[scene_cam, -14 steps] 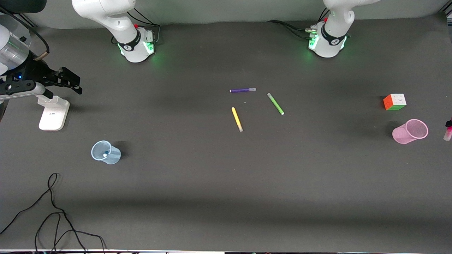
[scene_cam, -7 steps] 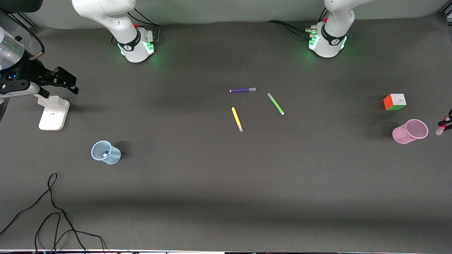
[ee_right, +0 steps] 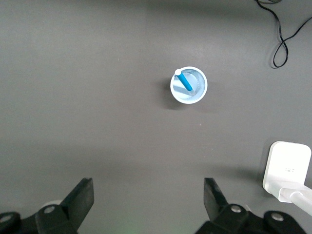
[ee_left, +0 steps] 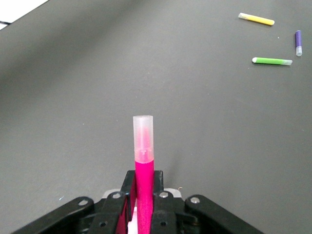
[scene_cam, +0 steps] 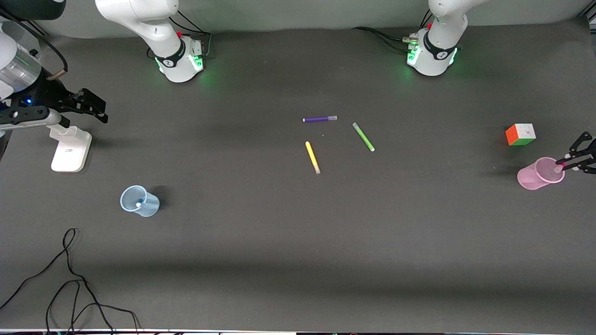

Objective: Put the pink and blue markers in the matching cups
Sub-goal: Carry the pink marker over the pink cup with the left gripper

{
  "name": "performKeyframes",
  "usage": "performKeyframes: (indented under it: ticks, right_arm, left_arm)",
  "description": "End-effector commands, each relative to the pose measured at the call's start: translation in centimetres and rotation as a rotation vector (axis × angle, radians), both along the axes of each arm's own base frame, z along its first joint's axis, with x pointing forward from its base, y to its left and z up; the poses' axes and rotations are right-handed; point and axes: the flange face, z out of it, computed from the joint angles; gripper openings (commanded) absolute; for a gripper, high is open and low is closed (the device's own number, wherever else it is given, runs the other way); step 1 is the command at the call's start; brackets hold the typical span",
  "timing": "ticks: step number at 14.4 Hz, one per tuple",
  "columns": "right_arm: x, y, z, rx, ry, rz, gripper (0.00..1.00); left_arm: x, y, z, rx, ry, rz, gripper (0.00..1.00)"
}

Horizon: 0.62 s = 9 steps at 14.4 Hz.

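Pink marker (ee_left: 144,161): clamped upright in the left hand (scene_cam: 570,161), pale cap end pointing away from the wrist, tip poised at the rim of the pink cup (scene_cam: 540,173) at the left arm's end of the tabletop (scene_cam: 298,242). In the front view, pale end just over the cup's mouth; not yet released, and hard to tell whether already inside the rim.

Blue marker (ee_right: 184,81): standing tilted inside the blue cup (ee_right: 189,86), leaning on the wall, pale end above the rim. Blue cup upright toward the right arm's end of the tabletop, nearer the front camera than the white stand (scene_cam: 71,149).

Right hand (scene_cam: 79,106): fingers wide apart, holding nothing, raised over the tabletop above the white stand, waiting.

Other things, well apart from both cups, mid-tabletop: purple pen (scene_cam: 320,119), green pen (scene_cam: 363,137), yellow pen (scene_cam: 312,157), all lying flat. Colour cube (scene_cam: 520,134) just beside the pink cup, farther from the front camera. Black cable (scene_cam: 70,284) looped at the near edge by the right arm's end.

Step in hand, by judgement: blue half done, pink half at the drop. Next move likely calls for centring the pale end over the cup's mouth, lowering a little, then parting the fingers. Risk: light cup tipping if the marker strikes the rim or falls from too high.
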Motion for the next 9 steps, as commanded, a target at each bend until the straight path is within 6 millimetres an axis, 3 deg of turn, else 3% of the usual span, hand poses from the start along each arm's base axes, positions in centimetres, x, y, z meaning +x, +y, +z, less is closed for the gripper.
performKeyframes:
  ticks: [1,5,9]
  right_arm:
    - [-0.2,1.1,-0.6,-0.007,-0.025,0.008,1.00]
    - [-0.2,0.8,-0.3,-0.005,-0.035,0.005,1.00]
    - [-0.3,0.8,0.0,0.000,-0.041,0.003,1.00]
  left_arm:
    - [-0.7,0.8,-2.6,-0.067,-0.070,-0.040,0.00]
    - [-1.8,1.5,-5.7,-0.157,-0.098,-0.048,0.00]
    - [-2.0,2.3,-6.4,-0.165,-0.154,-0.062,0.00]
